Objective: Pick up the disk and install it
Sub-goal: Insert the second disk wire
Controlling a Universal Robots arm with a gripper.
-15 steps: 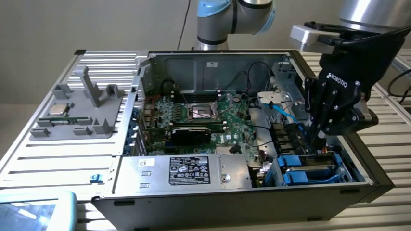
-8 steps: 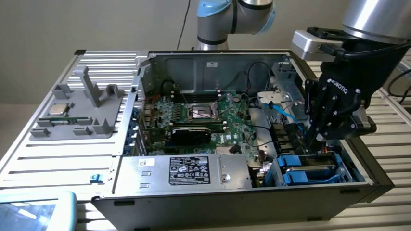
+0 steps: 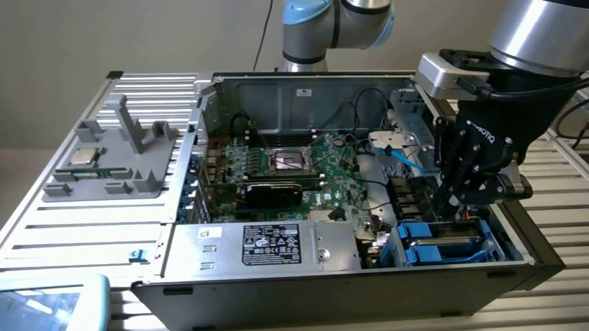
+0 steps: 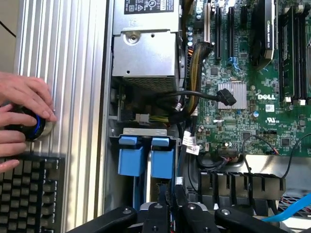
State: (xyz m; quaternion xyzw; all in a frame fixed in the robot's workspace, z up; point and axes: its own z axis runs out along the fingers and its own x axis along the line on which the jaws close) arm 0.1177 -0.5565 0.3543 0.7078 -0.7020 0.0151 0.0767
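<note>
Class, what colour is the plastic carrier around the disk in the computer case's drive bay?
Bright blue; the disk's carrier shows best in the wrist view.

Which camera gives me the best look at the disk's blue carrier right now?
The wrist view: the blue carrier faces the camera in the drive bay, both tabs plain, just ahead of the hand. The exterior view shows it at an angle, low in the case corner, partly behind the hand.

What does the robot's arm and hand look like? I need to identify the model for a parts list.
The arm has silver tube sections and light blue joint caps. Its hand is black, with jointed link fingers and white lettering on the body, mounted under a grey wrist block with black cables running alongside.
</note>
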